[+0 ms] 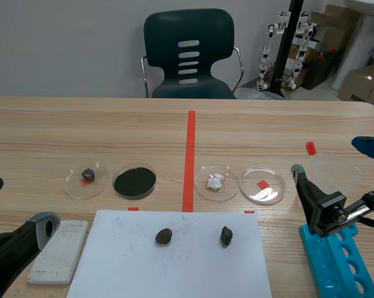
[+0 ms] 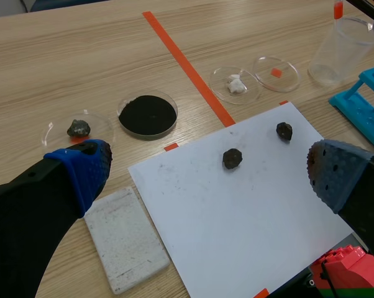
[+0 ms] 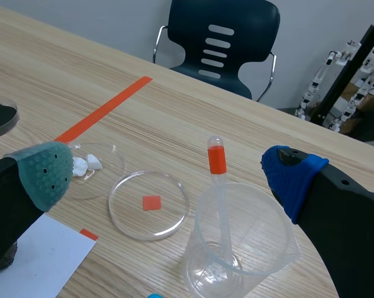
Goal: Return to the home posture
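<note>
Two black arms sit low at the near edge of the table (image 1: 81, 124), one at each side. The left tool (image 2: 209, 171) is spread wide, a blue pad on one finger and a grey-blue pad on the other, gripping nothing. It hangs over the near left part of the table, above a white block (image 2: 125, 239) and the left side of a white sheet (image 2: 237, 217). The right tool (image 3: 169, 176) is spread wide as well, its grey-green pad and blue pad well apart and holding nothing, and it hovers at the near right, close above a teal rack (image 1: 336, 264). Just ahead of it, in line with the gap between its fingers, stands a clear beaker (image 3: 261, 211) with a pipette (image 3: 217, 160) leaning inside, a red-orange band near the pipette's top. On the sheet lie a left stone (image 1: 164, 236) and a right stone (image 1: 227, 235), both dark and apart from each other. Beyond the sheet, four round clear dishes stand in a row, two on each side of the red tape line. From the left they are a stone dish (image 1: 72, 186) with one small dark lump, a powder dish (image 1: 135, 197) filled with black powder, a lump dish (image 1: 227, 189) with white pieces, and a bare dish (image 1: 271, 194) lying over a red tape square. A dark chair (image 1: 188, 53) stands past the far edge of the table. Close under the left arm's finger, the left wrist view shows a red and green brick (image 2: 348, 273).
</note>
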Robot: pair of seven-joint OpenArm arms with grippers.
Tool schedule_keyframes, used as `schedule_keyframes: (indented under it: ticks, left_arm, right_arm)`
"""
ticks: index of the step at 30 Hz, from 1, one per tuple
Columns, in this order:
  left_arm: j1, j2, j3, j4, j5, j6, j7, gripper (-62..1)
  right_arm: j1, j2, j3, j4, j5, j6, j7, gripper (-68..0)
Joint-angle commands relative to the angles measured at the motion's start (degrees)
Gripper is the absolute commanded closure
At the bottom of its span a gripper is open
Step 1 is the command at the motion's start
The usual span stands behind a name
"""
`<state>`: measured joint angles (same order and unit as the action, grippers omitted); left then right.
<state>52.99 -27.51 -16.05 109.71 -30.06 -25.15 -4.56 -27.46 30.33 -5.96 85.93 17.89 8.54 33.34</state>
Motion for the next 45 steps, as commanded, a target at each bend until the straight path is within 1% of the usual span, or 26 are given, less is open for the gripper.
schedule_keyframes:
  ticks: [1,19,22,24,26,35,39,42,44,45]
  left_arm:
    - [0.2,0.0,-0.5,0.9,-0.6,0.1,-0.8,-62.3]
    - [0.2,0.0,-0.5,0.9,-0.6,0.1,-0.8,-62.3]
    - [0.2,0.0,-0.5,0.9,-0.6,0.1,-0.8,-62.3]
    - [0.2,0.0,-0.5,0.9,-0.6,0.1,-0.8,-62.3]
    - [0.2,0.0,-0.5,0.9,-0.6,0.1,-0.8,-62.3]
    - [0.2,0.0,-0.5,0.9,-0.6,0.1,-0.8,-62.3]
    - [0.2,0.0,-0.5,0.9,-0.6,0.1,-0.8,-62.3]
    - [0.2,0.0,-0.5,0.9,-0.6,0.1,-0.8,-62.3]
    - [0.2,0.0,-0.5,0.9,-0.6,0.1,-0.8,-62.3]
    - [0.2,0.0,-0.5,0.9,-0.6,0.1,-0.8,-62.3]
  right_arm:
    - [0.9,0.8,0.8,0.8,0.8,-0.2,0.9,-64.3]
    - [0.9,0.8,0.8,0.8,0.8,-0.2,0.8,-64.2]
    - [0.4,1.4,0.7,1.4,0.8,-0.2,0.6,-64.2]
    - [-0.4,2.2,0.7,3.0,0.8,-0.2,0.2,-62.9]
    - [-1.5,3.5,0.6,5.3,0.8,-0.2,0.2,-61.4]
    - [-9.5,11.5,0.6,16.9,1.3,0.3,0.2,-62.2]
    - [-12.9,15.7,0.5,20.1,3.5,1.0,0.2,-62.2]
    - [-15.4,18.3,0.5,21.7,3.6,3.7,0.2,-62.2]
    - [-17.0,19.2,0.5,22.4,3.6,4.8,0.7,-62.2]
    - [-17.8,19.5,0.6,22.4,3.6,4.8,1.1,-62.2]
